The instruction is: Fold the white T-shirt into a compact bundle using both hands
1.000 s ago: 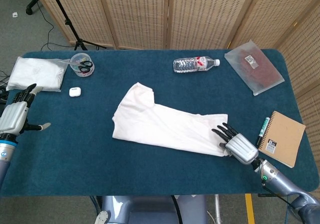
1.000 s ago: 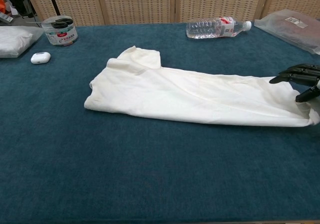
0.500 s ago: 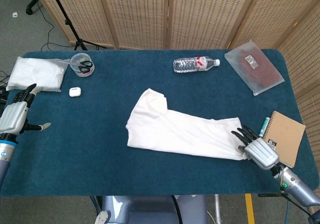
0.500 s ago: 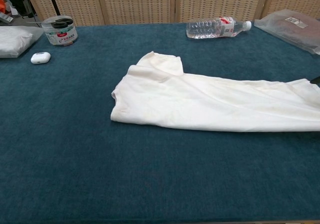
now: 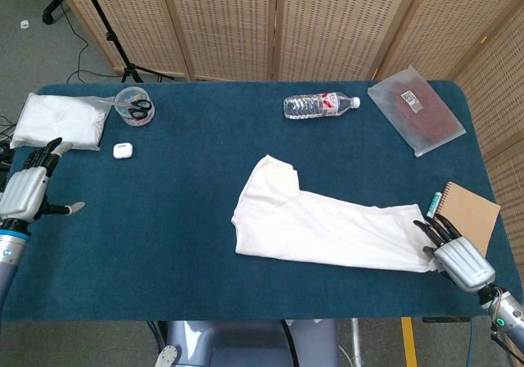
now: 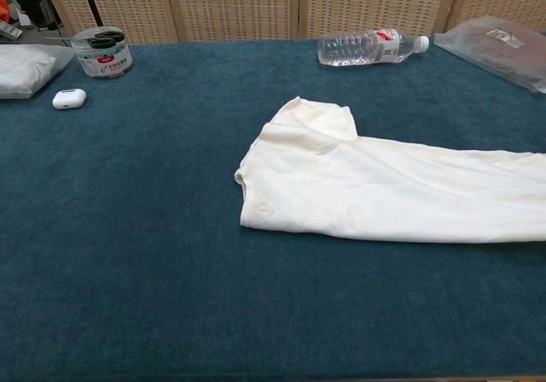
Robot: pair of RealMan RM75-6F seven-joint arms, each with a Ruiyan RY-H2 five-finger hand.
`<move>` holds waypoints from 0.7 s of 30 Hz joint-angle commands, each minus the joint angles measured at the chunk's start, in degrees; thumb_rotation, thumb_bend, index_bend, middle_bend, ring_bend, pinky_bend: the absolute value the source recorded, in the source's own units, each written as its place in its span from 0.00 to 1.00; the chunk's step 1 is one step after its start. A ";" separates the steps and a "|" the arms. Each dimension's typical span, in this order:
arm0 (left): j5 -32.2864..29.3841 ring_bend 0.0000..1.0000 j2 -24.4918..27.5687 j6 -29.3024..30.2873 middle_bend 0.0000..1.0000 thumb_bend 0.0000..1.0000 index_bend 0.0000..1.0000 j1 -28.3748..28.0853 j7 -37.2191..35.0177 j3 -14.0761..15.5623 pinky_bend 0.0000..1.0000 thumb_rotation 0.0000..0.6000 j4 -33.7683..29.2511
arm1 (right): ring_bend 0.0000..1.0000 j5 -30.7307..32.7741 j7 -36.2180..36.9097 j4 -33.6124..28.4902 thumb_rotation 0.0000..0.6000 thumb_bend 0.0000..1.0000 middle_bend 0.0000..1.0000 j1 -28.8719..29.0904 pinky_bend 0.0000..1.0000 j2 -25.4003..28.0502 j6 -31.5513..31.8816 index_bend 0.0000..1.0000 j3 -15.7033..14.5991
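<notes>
White T-shirt [image 5: 327, 228] lying long and flat on the worktop [image 5: 164, 244], right of centre. Right robot hand [image 5: 455, 254] at its right end; grip unclear. Left robot hand [image 5: 29, 188] spread, holding nothing, far left. Soft, light, floppy; best pinched at corners.

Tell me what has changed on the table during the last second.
The right hand, gripping the shirt's end, dragged it to the robot's right, toward the notebook; the whole shirt slid with it. The left hand stayed open at the table's left edge. Bottle, earbud case and tub did not move.
</notes>
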 commanded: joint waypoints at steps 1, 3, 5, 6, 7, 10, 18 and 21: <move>0.26 0.00 0.22 0.18 0.00 0.00 0.00 0.10 -0.48 -0.11 0.00 1.00 -0.19 | 0.00 -1.25 -0.80 -2.85 1.00 0.88 0.10 2.73 0.00 -0.24 2.33 0.70 1.54; 0.46 0.00 0.35 0.15 0.00 0.00 0.00 0.13 -0.75 -0.08 0.00 1.00 -0.25 | 0.00 -2.09 -2.41 -5.76 1.00 0.88 0.10 4.78 0.00 0.18 2.46 0.70 2.28; 0.68 0.00 0.43 0.10 0.00 0.00 0.00 0.15 -0.93 -0.02 0.00 1.00 -0.31 | 0.00 -3.35 -4.91 -9.96 1.00 0.88 0.10 7.87 0.00 0.66 2.02 0.70 3.34; 0.77 0.00 0.48 0.07 0.00 0.00 0.00 0.16 -1.05 0.01 0.00 1.00 -0.38 | 0.00 -3.75 -5.98 -11.94 1.00 0.88 0.10 9.16 0.00 0.89 1.33 0.70 3.76; 0.93 0.00 0.58 0.11 0.00 0.00 0.00 0.21 -1.21 0.04 0.00 1.00 -0.47 | 0.00 -4.26 -7.41 -14.59 1.00 0.88 0.10 10.85 0.00 1.13 0.25 0.70 4.32; 1.19 0.00 0.76 0.41 0.00 0.00 0.00 0.41 -1.55 0.05 0.00 1.00 -0.59 | 0.00 -5.10 -10.63 -20.08 1.00 0.88 0.10 14.09 0.00 1.45 -2.67 0.70 5.38; 1.66 0.00 1.23 0.51 0.00 0.00 0.00 0.66 -2.73 0.04 0.00 1.00 -0.60 | 0.00 -5.26 -18.17 -30.64 1.00 0.90 0.10 22.30 0.00 -1.22 -12.59 0.70 9.18; 1.83 0.00 1.26 0.37 0.00 0.00 0.00 0.62 -3.00 0.08 0.00 1.00 -0.54 | 0.00 -3.66 -20.01 -31.60 1.00 0.90 0.10 24.61 0.00 -3.16 -16.49 0.70 10.94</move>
